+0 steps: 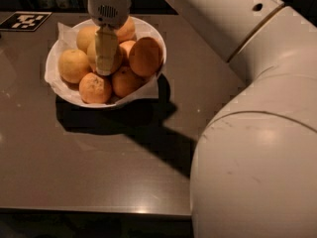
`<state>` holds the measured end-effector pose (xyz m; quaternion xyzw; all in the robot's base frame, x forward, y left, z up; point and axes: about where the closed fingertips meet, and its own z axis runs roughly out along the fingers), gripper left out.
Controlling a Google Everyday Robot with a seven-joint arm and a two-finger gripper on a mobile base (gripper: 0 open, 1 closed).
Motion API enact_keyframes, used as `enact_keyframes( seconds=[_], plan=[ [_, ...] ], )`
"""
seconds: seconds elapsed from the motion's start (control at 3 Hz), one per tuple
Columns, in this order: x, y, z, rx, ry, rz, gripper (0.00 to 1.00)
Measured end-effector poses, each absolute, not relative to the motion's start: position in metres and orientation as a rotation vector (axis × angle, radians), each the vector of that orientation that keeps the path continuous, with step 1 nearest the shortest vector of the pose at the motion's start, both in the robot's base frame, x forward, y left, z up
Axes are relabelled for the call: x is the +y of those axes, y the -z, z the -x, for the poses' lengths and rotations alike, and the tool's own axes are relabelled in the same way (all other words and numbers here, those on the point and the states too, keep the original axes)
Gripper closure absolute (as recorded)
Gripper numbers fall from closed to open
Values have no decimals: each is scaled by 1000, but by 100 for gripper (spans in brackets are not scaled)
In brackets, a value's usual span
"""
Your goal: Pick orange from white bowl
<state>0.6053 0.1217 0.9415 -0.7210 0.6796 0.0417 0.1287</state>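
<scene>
The white bowl (59,86) stands at the back left of the dark table, lined with white paper and piled with several oranges. My gripper (106,58) reaches down from above into the middle of the pile. It sits right over a large, smooth, yellowish orange (91,53) and hides most of it. Around it lie a yellowish fruit (73,65) on the left, a dull speckled one (94,87) in front, and a deeper-orange one (145,56) on the right.
My arm's large white links (257,133) fill the right side of the view, over the table. A black-and-white marker tag (26,21) lies at the table's back left corner. The table's front edge (99,211) runs along the bottom.
</scene>
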Motion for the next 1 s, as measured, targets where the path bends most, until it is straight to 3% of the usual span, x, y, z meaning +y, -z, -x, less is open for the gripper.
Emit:
enact_keyframes(
  seconds=[0.33,1.0],
  plan=[
    [126,-932,-608,1979,-140,2111,41],
    [126,-932,-608,1979,-141,2112,88]
  ],
)
